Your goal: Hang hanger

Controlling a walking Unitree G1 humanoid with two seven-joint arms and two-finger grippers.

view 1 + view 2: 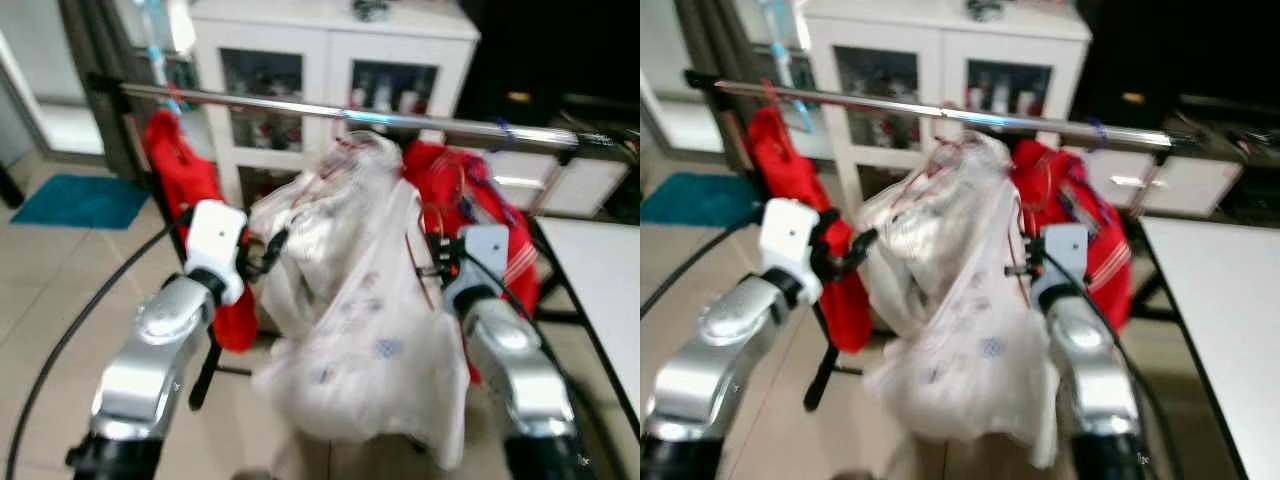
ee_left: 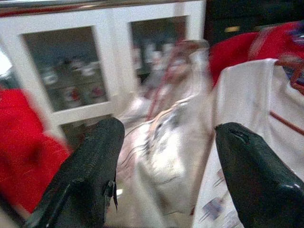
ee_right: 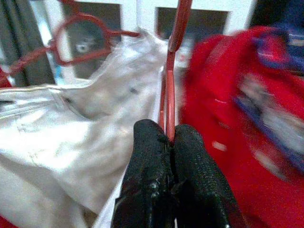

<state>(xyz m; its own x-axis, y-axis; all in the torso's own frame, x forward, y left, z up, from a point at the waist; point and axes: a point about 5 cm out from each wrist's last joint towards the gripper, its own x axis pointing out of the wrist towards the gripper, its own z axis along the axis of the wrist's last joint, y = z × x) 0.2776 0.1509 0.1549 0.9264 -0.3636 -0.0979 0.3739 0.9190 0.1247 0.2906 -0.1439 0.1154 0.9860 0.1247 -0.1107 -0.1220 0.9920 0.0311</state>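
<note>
**Hanger raised toward the rail**

Clenched black fingers of the right gripper [image 3: 170, 137] pinch the thin red wire hanger [image 3: 169, 85] carrying a white printed garment [image 1: 370, 330]; the left gripper [image 2: 166, 180] stands released beside it. Next, probably: hook over the chrome rail [image 1: 300, 105].

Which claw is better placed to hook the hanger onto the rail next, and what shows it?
Right. The right claw is already shut on the red hanger carrying the white garment, just below the rail. The left claw is open beside the garment.
</note>
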